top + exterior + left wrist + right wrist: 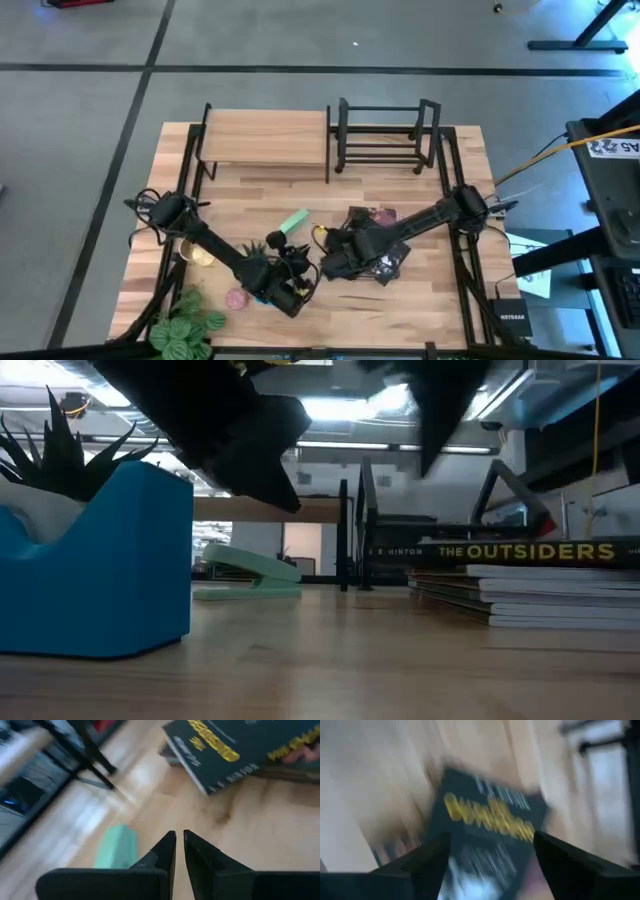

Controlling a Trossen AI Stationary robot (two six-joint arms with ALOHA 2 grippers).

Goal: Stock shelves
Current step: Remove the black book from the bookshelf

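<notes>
The wood-topped shelf (265,140) and the black book rack (385,135) stand side by side at the table's far edge. A stack of books (378,248), topped by a dark one with yellow lettering (490,820), lies flat right of centre. My right gripper (492,852) hovers open above that top book, its fingers wide apart. My left gripper (179,845) is shut on nothing above the bare wood, near the table's front. A green stapler (117,847) lies beyond it. In the low view both grippers hang clear of the table.
A blue tape dispenser (100,570) sits near the front edge beside my left gripper, with a small spiky plant behind it. A leafy plant (190,325), a pink item (236,298) and a gold item (200,255) lie at the front left.
</notes>
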